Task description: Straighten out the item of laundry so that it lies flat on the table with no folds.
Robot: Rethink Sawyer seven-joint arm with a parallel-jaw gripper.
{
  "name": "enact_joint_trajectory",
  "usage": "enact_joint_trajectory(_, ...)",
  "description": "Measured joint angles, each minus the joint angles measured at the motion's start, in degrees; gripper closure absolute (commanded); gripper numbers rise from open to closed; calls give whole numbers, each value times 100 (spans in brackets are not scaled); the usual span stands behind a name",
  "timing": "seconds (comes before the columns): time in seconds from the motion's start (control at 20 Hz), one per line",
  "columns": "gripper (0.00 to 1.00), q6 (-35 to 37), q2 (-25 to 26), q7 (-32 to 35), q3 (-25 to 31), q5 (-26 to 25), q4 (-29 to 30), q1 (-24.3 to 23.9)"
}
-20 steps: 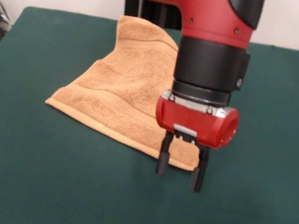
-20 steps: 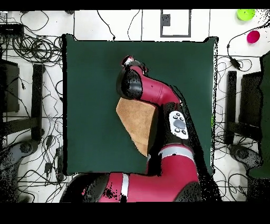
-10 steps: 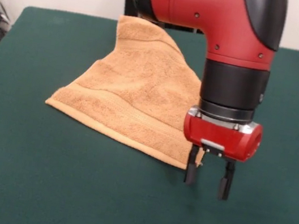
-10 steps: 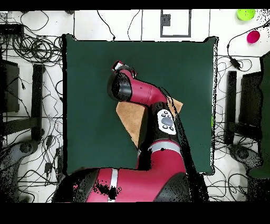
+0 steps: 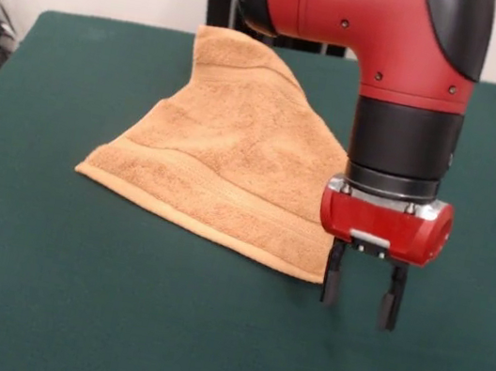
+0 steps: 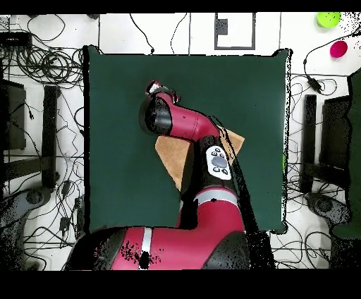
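The tan-orange item of laundry (image 5: 225, 153) lies on the dark green table (image 5: 67, 298), folded over itself into a rough triangle with its peak at the far edge. Its hemmed edge runs along the near side down to a corner at the lower right. My gripper (image 5: 357, 305) hangs just right of that corner, low over the bare table, open with nothing between its fingers. From above, the arm covers most of the towel (image 6: 171, 159), and the gripper (image 6: 154, 90) points away from the table's (image 6: 120, 77) middle, toward the upper left.
Cables and black stands (image 6: 49, 134) ring the table on the white floor. A green disc (image 6: 328, 19) and a pink disc (image 6: 338, 48) lie off the table at the overhead view's top right. Bare green surface surrounds the towel on all sides but the far one.
The arm has swung right in the front view, carrying the open gripper from over the towel's near corner to just beside it. The towel has not moved.
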Motion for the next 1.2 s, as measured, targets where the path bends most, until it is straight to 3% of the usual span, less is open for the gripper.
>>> enact_joint_trajectory(1.2, 0, 1184, -689, 0, -258, -40, 655, 4)
